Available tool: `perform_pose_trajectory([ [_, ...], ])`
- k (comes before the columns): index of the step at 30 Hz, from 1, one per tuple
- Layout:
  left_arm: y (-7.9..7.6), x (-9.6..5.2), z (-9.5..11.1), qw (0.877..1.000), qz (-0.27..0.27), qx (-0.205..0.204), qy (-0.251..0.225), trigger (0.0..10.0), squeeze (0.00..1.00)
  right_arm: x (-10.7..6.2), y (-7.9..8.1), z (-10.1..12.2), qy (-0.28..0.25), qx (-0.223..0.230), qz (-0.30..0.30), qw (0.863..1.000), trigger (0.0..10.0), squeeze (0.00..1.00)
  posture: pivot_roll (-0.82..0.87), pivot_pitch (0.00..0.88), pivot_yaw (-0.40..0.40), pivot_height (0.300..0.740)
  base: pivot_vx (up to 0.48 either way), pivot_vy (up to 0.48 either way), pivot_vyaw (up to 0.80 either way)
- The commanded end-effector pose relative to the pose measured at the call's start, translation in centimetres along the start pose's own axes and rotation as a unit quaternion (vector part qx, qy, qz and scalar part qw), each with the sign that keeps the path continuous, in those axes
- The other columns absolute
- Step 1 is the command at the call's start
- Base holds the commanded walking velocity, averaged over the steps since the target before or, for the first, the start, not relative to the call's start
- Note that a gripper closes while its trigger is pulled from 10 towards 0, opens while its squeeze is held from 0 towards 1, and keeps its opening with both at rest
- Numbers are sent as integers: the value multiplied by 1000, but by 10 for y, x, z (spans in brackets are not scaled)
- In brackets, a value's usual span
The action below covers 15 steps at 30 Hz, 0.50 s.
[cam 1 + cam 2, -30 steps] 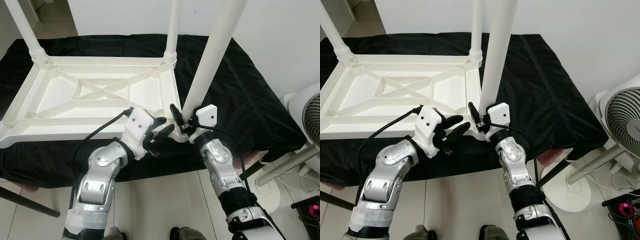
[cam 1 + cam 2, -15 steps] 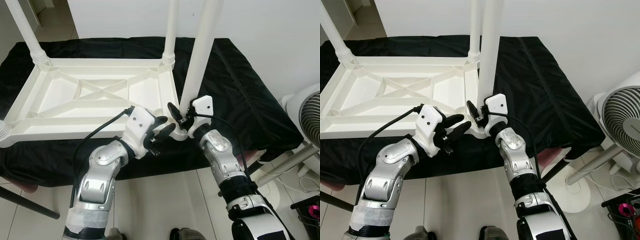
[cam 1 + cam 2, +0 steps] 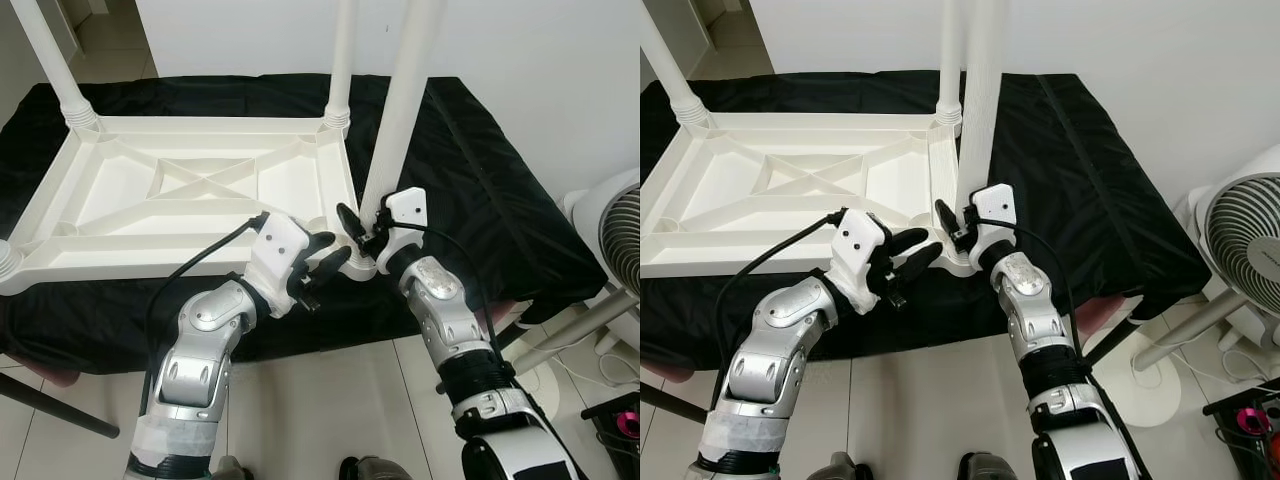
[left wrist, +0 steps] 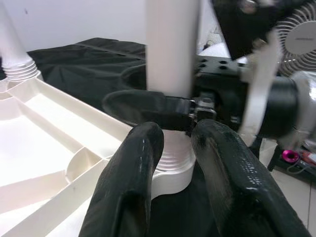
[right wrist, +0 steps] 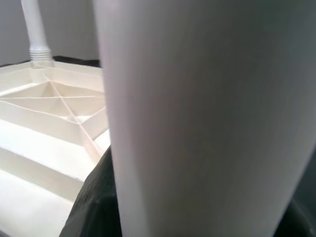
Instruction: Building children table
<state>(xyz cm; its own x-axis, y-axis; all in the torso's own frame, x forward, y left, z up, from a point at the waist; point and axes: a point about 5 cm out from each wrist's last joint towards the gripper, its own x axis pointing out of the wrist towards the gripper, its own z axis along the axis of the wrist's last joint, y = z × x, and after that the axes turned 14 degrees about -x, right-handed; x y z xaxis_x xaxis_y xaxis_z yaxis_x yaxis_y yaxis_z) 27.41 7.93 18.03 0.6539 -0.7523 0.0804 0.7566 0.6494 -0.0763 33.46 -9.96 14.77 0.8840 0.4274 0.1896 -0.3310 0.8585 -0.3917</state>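
At the tabletop (image 3: 150, 215) corner, right claw (image 3: 362, 232) grips the leg (image 3: 400, 110) — left claw (image 4: 173, 148), narrowly parted, hovers beside.

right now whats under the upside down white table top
A black cloth lies under the white table top and spreads out past its edges. What the cloth itself covers is hidden.

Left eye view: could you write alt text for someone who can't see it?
The right gripper clasps the base of a white table leg standing in the near corner socket of an upturned white children's table on black cloth. The left gripper hovers beside the socket.
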Motion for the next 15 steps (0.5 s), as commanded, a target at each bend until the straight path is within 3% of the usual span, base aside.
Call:
perform_pose_trajectory([
  [1,5,2,2,998,55,-4,-17,10000,0,-15,15,-25,53,-26,30,998,10000,0,-28,66,15,740,0,0,0],
  [6,5,3,3,998,54,-4,-18,10000,0,-18,19,-27,54,-41,45,997,10000,0,-30,75,17,740,0,0,0],
  [10,5,3,3,998,54,-4,-18,10000,0,-19,15,-29,63,-21,39,997,10000,0,-30,78,20,740,0,0,0],
  [11,6,3,3,998,54,-3,-18,10000,0,-18,10,-31,73,9,26,997,10000,0,-29,80,21,740,0,0,0],
  [15,7,3,4,998,56,-3,-18,10000,0,-14,4,-30,79,59,4,995,10000,0,-28,83,22,740,0,0,0],
])
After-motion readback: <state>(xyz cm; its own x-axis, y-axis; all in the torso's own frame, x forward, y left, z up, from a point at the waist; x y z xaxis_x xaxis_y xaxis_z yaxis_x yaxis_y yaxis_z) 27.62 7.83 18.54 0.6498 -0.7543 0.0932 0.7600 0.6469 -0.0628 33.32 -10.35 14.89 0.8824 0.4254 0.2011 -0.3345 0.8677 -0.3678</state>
